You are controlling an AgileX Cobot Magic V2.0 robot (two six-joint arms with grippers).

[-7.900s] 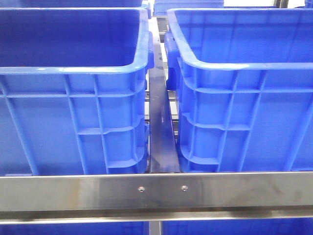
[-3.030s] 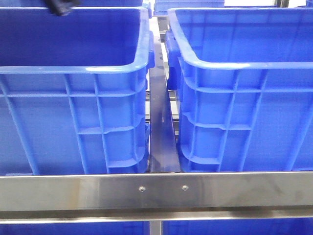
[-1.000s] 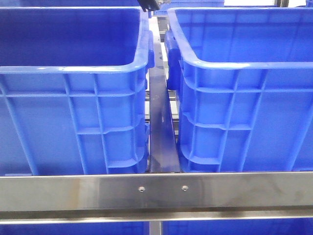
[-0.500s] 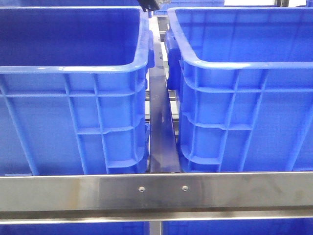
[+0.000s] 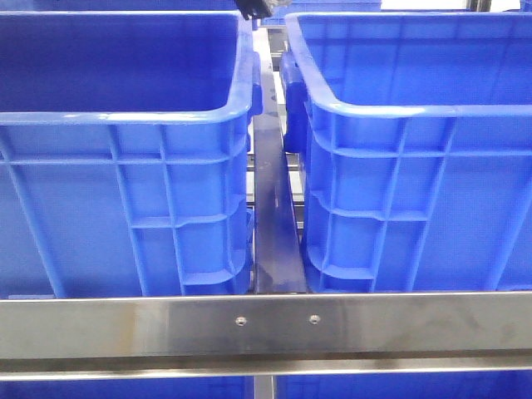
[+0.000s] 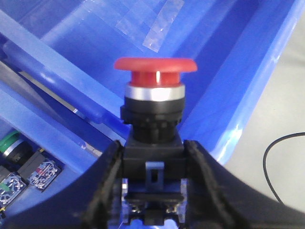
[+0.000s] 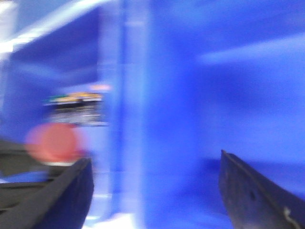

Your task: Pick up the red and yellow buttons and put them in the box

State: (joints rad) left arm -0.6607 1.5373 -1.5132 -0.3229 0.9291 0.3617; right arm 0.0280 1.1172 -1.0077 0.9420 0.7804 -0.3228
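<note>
**Red button in the air, above the blue box**

I'm seeing the red button [image 6: 155, 100] standing upright, its domed cap on top, a silver collar and black body beneath, pinched at its base. It's hanging over the blue box [image 6: 248, 95]. In the front view that box [image 5: 399, 108] is sitting right of the centre rail.

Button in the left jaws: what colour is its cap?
Red cap, clearest in the left wrist view.
</note>
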